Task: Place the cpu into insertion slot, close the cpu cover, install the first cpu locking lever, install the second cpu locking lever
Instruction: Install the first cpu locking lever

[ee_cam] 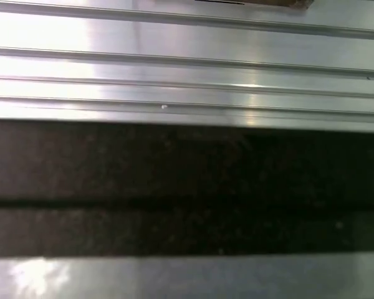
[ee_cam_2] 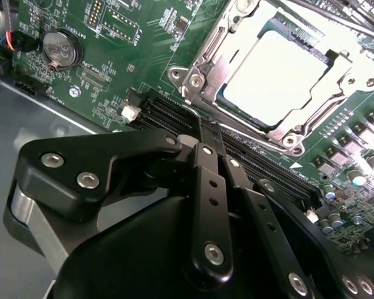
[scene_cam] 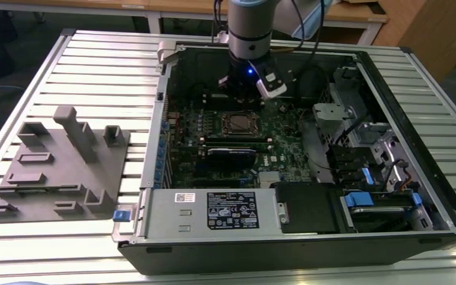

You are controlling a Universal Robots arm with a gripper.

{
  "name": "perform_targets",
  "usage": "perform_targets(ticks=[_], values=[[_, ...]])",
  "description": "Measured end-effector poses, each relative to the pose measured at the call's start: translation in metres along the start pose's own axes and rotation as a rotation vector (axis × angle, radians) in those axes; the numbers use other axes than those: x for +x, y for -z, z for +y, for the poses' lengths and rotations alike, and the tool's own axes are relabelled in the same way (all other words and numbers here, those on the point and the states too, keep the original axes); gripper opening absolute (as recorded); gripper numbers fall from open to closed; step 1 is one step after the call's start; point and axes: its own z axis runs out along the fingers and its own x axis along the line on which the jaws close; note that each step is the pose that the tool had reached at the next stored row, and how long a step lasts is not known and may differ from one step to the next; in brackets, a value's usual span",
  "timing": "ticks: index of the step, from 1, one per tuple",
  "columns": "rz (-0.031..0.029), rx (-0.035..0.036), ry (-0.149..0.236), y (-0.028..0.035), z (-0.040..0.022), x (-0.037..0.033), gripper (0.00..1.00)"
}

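The cpu (ee_cam_2: 277, 78) sits in the insertion slot (scene_cam: 238, 123) with the cpu cover (ee_cam_2: 202, 65) lowered over it, while the gripper (ee_cam_2: 204, 124), closed on nothing, hangs at the slot's twelve o'clock in the exterior view; whether the locking levers (ee_cam_2: 210, 43) are latched cannot be told.
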Motion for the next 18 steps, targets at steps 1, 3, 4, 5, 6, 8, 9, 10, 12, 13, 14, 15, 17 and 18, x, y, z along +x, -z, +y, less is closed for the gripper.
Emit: perform_targets(ticks=[1, 3, 4, 5, 6, 8, 9, 10, 12, 13, 14, 15, 17, 18], values=[[-0.0021, 0.0002, -0.001, -0.0002, -0.0005, 0.0001, 0.11], [-0.0061, 0.0003, -0.001, -0.0006, -0.0013, 0.0001, 0.11], [-0.0080, 0.0004, -0.001, -0.0008, -0.0017, 0.0002, 0.11], [-0.0098, 0.0004, -0.001, -0.0010, -0.0020, 0.0002, 0.11], [-0.0115, 0.0004, -0.001, -0.0011, -0.0023, 0.0002, 0.11], [-0.0153, 0.0003, 0.000, -0.0015, -0.0028, 0.0004, 0.11], [-0.0173, 0.0002, 0.000, -0.0019, -0.0030, 0.0005, 0.11], [-0.0191, 0.0002, 0.000, -0.0022, -0.0031, 0.0007, 0.11], [-0.0208, 0.0004, 0.001, -0.0023, -0.0032, 0.0012, 0.11], [-0.0209, 0.0005, 0.001, -0.0022, -0.0032, 0.0014, 0.11], [-0.0209, 0.0005, 0.001, -0.0022, -0.0032, 0.0015, 0.11], [-0.0210, 0.0003, 0.000, -0.0021, -0.0032, 0.0015, 0.11], [-0.0209, 0.0004, 0.000, -0.0008, -0.0031, 0.0014, 0.11], [-0.0210, 0.0003, 0.000, 0.0001, -0.0029, 0.0013, 0.11]])
